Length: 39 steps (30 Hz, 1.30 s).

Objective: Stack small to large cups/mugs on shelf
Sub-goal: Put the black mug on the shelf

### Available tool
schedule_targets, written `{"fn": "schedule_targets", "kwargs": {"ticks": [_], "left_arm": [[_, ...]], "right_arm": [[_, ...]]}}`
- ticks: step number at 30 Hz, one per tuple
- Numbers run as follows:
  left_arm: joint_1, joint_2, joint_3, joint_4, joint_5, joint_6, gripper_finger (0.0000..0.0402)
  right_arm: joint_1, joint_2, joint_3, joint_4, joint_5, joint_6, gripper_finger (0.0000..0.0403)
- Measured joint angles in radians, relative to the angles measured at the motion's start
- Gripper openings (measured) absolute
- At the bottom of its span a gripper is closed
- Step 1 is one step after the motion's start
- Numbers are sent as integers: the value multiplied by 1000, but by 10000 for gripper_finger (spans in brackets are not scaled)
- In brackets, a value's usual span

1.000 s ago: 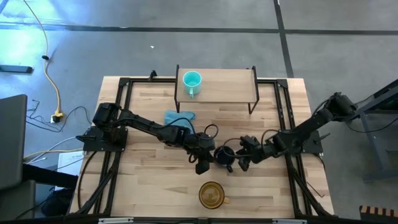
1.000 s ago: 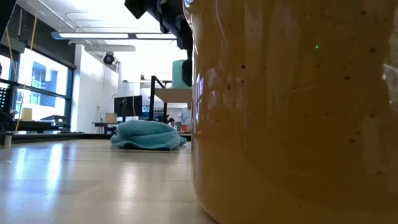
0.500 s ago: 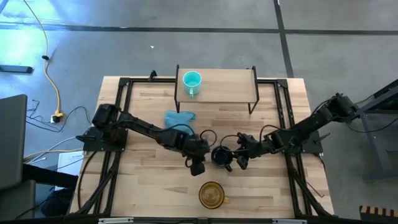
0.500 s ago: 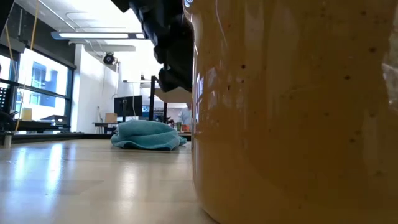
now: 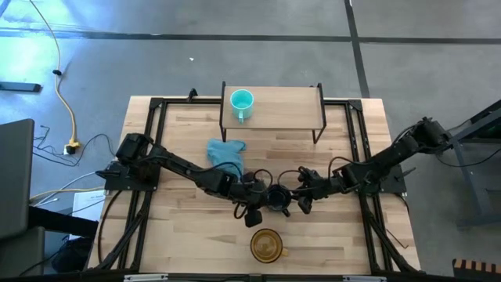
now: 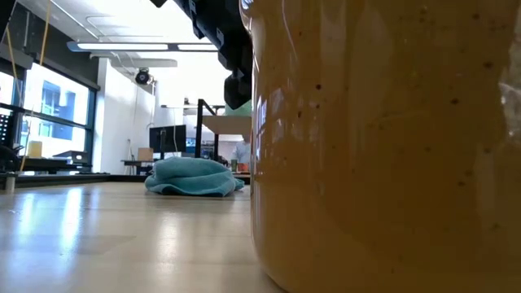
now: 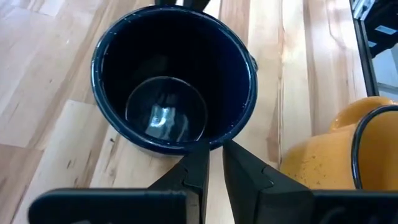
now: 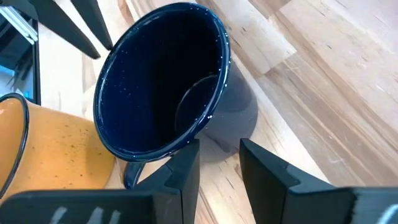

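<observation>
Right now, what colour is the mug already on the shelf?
Turquoise. The mug on the shelf shows best in the high view.

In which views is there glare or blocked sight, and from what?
Low view: the large amber-brown mug stands close to the lens and blocks the right half. Left wrist view: a bright reflection on the bottom of the dark blue-black enamel mug.

Ahead of our right gripper [image 8: 217, 163] we see the black mug [image 8: 165, 81], tilted so its dark speckled inside faces us. One of our fingers [image 8: 186, 171] lies against the mug's near rim and the other stands just outside the wall, a gap between them. Off to one side of the jaws sits the amber-brown mug [image 8: 56, 152], clearly apart from the black one. Beyond the mugs two dark fingers of the left gripper [image 8: 84, 25] point in over the wooden table [image 8: 323, 81].
</observation>
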Motion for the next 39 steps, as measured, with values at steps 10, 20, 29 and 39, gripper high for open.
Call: {"fn": "schedule_targets", "kwargs": {"ticks": [10,20,29,39], "left_arm": [[0,1,0,-76,-7,-31,37],[1,4,-2,-97,-3,-56,37],[1,32,-1,-29,-17,-84,37],[0,58,-2,11,-72,-109,37]], "right_arm": [[0,0,0,4,-1,1,105],[0,0,0,4,-2,0,105],[-17,0,0,11,-4,0,105],[-52,0,0,9,-33,-18,105]]}}
